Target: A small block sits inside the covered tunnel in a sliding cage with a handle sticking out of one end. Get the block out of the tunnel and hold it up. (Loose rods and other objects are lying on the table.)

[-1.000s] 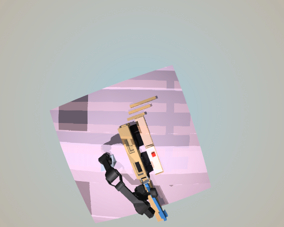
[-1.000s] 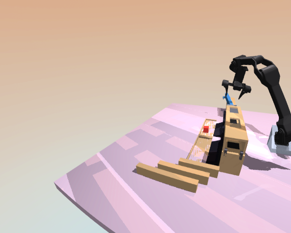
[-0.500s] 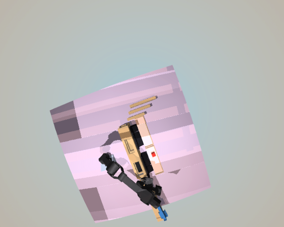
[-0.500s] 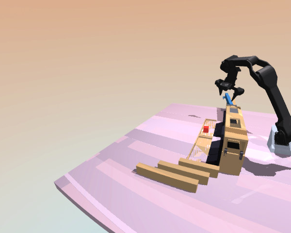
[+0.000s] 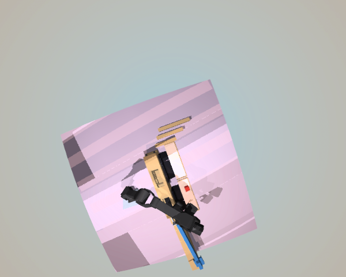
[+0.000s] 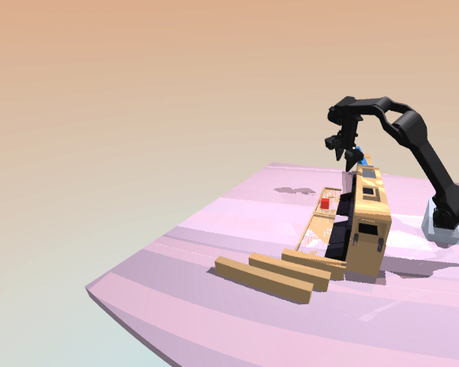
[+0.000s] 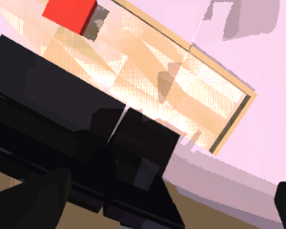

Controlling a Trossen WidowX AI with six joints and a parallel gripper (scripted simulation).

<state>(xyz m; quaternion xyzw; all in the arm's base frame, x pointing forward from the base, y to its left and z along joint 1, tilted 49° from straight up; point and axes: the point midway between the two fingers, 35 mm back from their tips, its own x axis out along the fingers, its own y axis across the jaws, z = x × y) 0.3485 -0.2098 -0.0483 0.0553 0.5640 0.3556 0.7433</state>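
Note:
The small red block (image 5: 187,188) (image 6: 324,203) (image 7: 69,14) lies in the low tan tray (image 5: 191,199) (image 7: 214,102) beside the tunnel, outside its walls. The tan covered tunnel (image 5: 149,161) (image 6: 364,256) has openings in its roof and end. A blue handle (image 5: 186,236) (image 6: 362,160) lies beyond the tunnel's far end, over a tan strip. My gripper (image 5: 184,206) (image 6: 342,164) (image 7: 173,186) is open and empty, pointing down. It hangs above the tunnel's tray side near the handle end, higher than the block and apart from it. The cage itself cannot be made out.
Black flaps (image 5: 167,167) (image 6: 336,237) (image 7: 57,76) slope between the tunnel and the tray. Three tan rods (image 5: 175,123) (image 6: 263,278) lie side by side near the tunnel's other end. The arm's base (image 6: 445,233) stands on the side away from the tray.

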